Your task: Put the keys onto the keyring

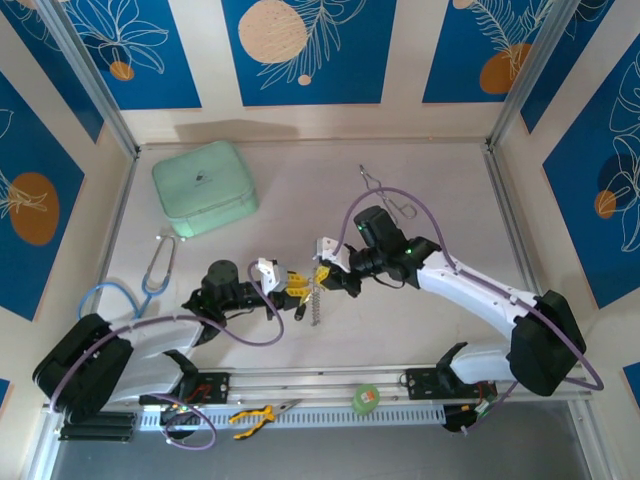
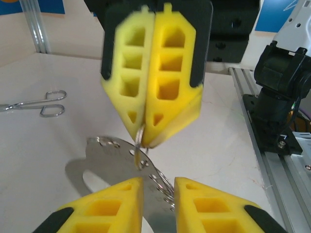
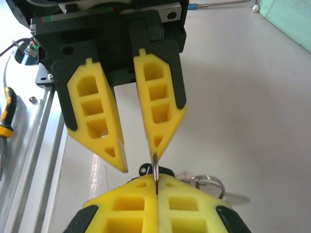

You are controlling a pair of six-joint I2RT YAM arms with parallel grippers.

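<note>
Keyring [image 3: 155,168] pinched edge-on between closed right fingers [image 3: 131,206], held clear of bench [image 1: 430,165], nearer than mint case [image 1: 203,187] and to its right. Link chain [image 1: 316,305] dangling beneath. Left fingers [image 3: 97,121] opposite, narrowly parted, gripping nothing, one tip just beside ring's upper edge.

Much of the keyring [image 3: 155,170] sticking out past the right gripper's [image 3: 156,184] pressed-together fingers, those fingers cut off by the lower edge, black-headed key [image 3: 145,169] half hidden behind them, one finger [image 2: 127,73] blurred in the left wrist view, forceps [image 2: 46,103] clipped at its left edge.
</note>
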